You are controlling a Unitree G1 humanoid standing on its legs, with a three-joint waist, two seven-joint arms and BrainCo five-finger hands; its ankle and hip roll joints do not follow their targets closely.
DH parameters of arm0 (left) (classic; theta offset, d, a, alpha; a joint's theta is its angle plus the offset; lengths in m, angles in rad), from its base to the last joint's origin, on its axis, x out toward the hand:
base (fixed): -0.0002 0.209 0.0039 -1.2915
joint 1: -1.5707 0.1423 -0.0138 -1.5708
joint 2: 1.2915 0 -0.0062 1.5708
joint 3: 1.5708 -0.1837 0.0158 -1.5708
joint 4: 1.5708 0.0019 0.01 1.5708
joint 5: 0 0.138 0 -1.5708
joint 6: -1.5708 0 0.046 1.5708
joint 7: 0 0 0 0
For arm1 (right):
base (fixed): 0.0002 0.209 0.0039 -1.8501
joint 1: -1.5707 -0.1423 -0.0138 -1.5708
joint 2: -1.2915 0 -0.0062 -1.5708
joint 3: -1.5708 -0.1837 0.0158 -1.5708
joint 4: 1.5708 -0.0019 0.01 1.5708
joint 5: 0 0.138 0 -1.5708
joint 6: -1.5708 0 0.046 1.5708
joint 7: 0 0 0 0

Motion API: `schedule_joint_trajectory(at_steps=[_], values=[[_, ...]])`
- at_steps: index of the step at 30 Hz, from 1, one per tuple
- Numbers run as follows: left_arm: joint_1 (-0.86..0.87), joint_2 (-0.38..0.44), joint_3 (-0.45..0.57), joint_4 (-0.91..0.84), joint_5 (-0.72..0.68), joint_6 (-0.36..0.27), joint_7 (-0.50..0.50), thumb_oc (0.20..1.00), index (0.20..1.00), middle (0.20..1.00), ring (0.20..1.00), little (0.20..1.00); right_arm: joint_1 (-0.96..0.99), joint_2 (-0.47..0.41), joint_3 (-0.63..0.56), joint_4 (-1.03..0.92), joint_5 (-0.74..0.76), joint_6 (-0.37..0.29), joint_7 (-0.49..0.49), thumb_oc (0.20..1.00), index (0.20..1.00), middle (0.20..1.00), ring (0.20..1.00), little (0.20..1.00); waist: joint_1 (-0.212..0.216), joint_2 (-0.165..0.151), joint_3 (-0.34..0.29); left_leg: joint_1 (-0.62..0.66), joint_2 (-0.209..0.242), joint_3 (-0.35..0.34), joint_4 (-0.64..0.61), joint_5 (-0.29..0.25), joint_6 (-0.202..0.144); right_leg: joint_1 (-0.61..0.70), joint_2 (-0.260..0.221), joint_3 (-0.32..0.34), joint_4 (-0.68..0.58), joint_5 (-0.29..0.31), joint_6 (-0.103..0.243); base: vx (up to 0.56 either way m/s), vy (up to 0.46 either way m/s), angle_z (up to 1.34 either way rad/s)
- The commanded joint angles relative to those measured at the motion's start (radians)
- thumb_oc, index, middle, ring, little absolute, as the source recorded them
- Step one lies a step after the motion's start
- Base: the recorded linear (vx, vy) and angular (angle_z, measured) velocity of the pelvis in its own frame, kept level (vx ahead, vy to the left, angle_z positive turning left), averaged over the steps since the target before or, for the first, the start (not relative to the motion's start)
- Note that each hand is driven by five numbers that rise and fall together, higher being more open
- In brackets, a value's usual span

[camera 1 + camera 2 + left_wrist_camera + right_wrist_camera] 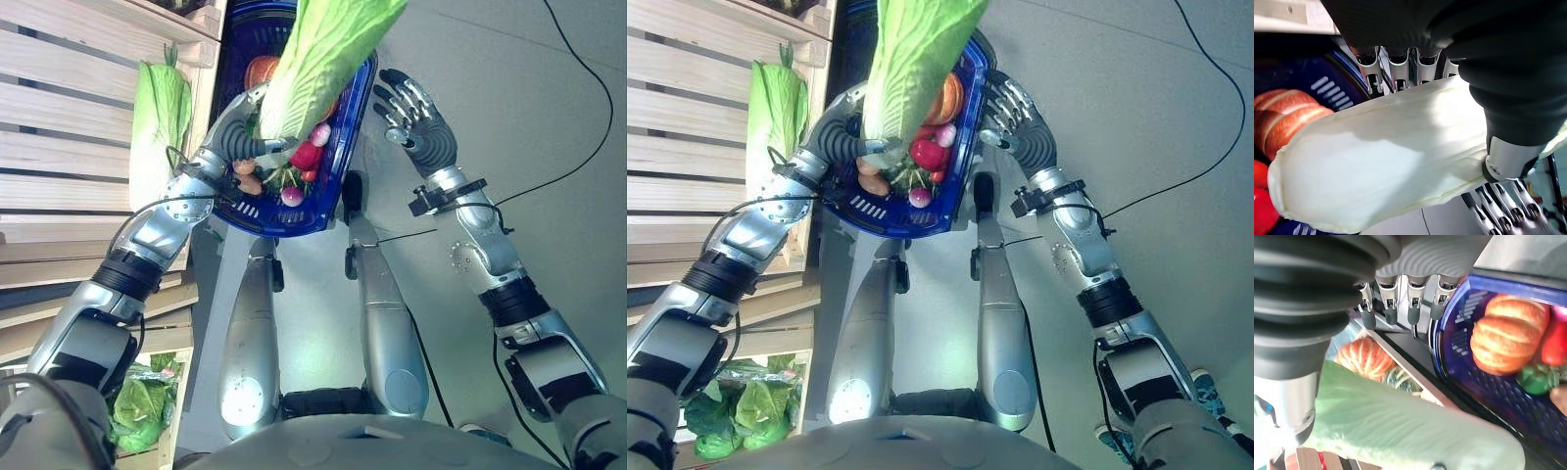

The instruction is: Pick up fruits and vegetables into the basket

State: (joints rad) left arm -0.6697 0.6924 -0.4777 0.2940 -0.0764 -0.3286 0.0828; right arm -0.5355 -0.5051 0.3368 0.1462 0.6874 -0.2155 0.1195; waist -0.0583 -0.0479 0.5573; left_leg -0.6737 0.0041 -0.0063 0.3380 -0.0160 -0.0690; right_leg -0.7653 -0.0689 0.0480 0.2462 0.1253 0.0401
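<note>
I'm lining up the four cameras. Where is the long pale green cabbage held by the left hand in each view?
Left eye view: long pale green cabbage, top centre.
Right eye view: top centre.
Left wrist view: across the middle.
Right wrist view: lower half.
Shared landmark: blue plastic basket.

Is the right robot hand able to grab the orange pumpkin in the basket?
Probably not easily: the right robot hand is open outside the blue basket rim, and the cabbage hangs over the pumpkin.

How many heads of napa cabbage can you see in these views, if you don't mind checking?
2. One napa cabbage is gripped by the left hand above the blue basket; the other cabbage lies on the wooden shelf beside it. More may be hidden.
</note>
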Motion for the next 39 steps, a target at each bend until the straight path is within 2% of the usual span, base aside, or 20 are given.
schedule_joint_trajectory(at_steps=[1,8,14,18,36,37,38,39], values=[[-0.017,0.016,-0.007,-0.119,0.003,-0.052,-0.027,0.200,0.200,0.200,0.200,0.200,0.007,-0.051,0.032,-0.133,0.041,-0.016,0.035,1.000,1.000,1.000,1.000,1.000,-0.013,0.062,-0.037,-0.019,-0.041,0.031,-0.075,0.048,0.027,0.058,0.055,-0.083,0.065,-0.125,0.027,0.00,0.000,0.00],[-0.035,0.023,-0.059,-0.146,-0.020,-0.050,-0.081,0.200,0.200,0.200,0.200,0.200,-0.024,-0.068,0.077,-0.154,0.071,-0.003,0.028,1.000,1.000,1.000,1.000,1.000,-0.008,0.057,-0.037,-0.024,-0.040,0.030,-0.076,0.049,0.027,0.054,0.055,-0.085,0.062,-0.120,0.031,0.00,0.000,0.00],[-0.049,0.027,-0.092,-0.158,-0.031,-0.055,-0.121,0.200,0.200,0.200,0.200,0.200,-0.041,-0.075,0.097,-0.156,0.088,-0.021,0.026,1.000,1.000,1.000,1.000,1.000,-0.006,0.055,-0.037,-0.023,-0.040,0.031,-0.080,0.050,0.027,0.055,0.056,-0.087,0.058,-0.117,0.033,0.00,-0.002,-0.01],[-0.063,0.028,-0.118,-0.169,-0.041,-0.026,-0.146,0.200,0.200,0.200,0.200,0.200,-0.053,-0.074,0.109,-0.166,0.099,-0.032,0.023,1.000,1.000,1.000,1.000,1.000,-0.005,0.053,-0.037,-0.026,-0.041,0.031,-0.079,0.049,0.029,0.051,0.056,-0.088,0.058,-0.115,0.034,0.00,0.000,0.00],[-0.096,0.061,-0.177,-0.156,0.022,0.038,-0.196,0.200,0.200,0.200,0.200,0.200,-0.061,-0.066,0.124,-0.229,0.283,-0.024,0.140,1.000,1.000,1.000,1.000,1.000,-0.002,0.044,-0.037,-0.024,-0.038,0.027,-0.086,0.050,0.028,0.052,0.057,-0.091,0.051,-0.109,0.039,0.00,0.000,0.00],[-0.099,0.063,-0.181,-0.159,0.020,0.043,-0.199,0.200,0.200,0.200,0.200,0.200,-0.061,-0.064,0.126,-0.231,0.281,-0.030,0.135,0.507,0.507,0.507,0.507,0.507,-0.002,0.044,-0.037,-0.024,-0.038,0.027,-0.086,0.050,0.028,0.052,0.057,-0.091,0.051,-0.109,0.039,0.00,0.000,0.00],[-0.099,0.063,-0.183,-0.159,0.019,0.043,-0.198,0.200,0.200,0.200,0.200,0.200,-0.061,-0.064,0.127,-0.231,0.283,-0.033,0.134,0.200,0.200,0.200,0.200,0.200,-0.002,0.045,-0.037,-0.024,-0.038,0.027,-0.087,0.051,0.028,0.052,0.057,-0.092,0.051,-0.109,0.039,0.00,0.000,0.00],[-0.102,0.061,-0.190,-0.157,0.023,0.042,-0.197,0.200,0.200,0.200,0.200,0.200,-0.061,-0.059,0.130,-0.228,0.290,-0.042,0.142,0.200,0.200,0.200,0.200,0.200,-0.002,0.045,-0.037,-0.023,-0.039,0.027,-0.089,0.052,0.028,0.053,0.056,-0.092,0.047,-0.107,0.040,0.00,0.000,0.00]])
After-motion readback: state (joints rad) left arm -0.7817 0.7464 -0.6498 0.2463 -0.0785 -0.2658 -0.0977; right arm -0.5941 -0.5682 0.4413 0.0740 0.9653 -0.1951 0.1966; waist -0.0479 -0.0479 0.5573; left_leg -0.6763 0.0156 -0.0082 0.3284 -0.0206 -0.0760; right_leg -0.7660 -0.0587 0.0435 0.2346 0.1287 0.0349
